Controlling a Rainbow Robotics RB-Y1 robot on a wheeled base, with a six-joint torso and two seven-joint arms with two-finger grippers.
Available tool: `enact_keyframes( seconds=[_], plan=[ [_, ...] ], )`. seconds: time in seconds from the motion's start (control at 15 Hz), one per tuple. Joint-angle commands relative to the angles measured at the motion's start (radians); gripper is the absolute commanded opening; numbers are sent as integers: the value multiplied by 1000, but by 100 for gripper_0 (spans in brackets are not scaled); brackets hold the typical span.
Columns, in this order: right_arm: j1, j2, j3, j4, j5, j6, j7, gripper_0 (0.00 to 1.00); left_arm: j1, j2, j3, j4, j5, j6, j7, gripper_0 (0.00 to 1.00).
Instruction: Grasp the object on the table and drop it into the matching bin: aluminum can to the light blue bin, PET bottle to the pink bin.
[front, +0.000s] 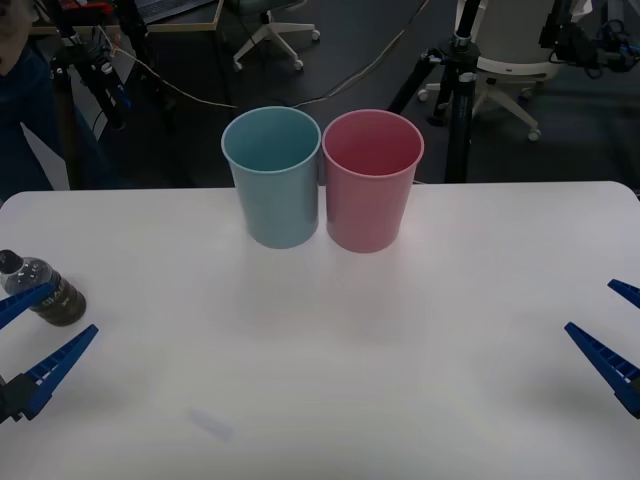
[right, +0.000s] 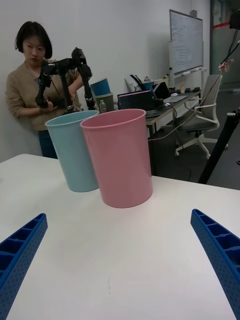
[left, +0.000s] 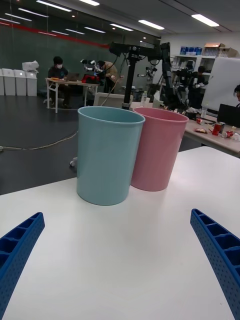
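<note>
The bottle (front: 40, 289), likely light, stiff and slippery, is beyond and below the wide-open left gripper (front: 40, 330), best gripped mid-body.

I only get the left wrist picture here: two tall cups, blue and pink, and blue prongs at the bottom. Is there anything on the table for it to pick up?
Observer: Yes. In the front view a PET bottle stands at the table's far left edge.
Operator: Near those prongs?
Observer: Beyond and below the left gripper, whose fingers are open; one fingertip overlaps the bottle.
Operator: And the other arm?
Observer: The right gripper waits open at the table's right edge.
Operator: Which cup is nearer the bottle?
Observer: The light blue bin; the pink bin stands on its right, touching it.
</note>
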Motion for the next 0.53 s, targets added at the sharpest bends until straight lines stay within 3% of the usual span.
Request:
enact_keyframes(
  seconds=[0.07,0.4,0.53],
  plan=[
    [0,0,0,0,0,0,0,100,10,-18,-13,-2,-14,-9,-5,100],
    [0,0,0,0,0,0,0,100,56,-27,10,-8,-11,-21,-31,100],
    [0,0,0,0,0,0,0,100,97,-27,15,-6,9,13,-109,100]
  ],
)
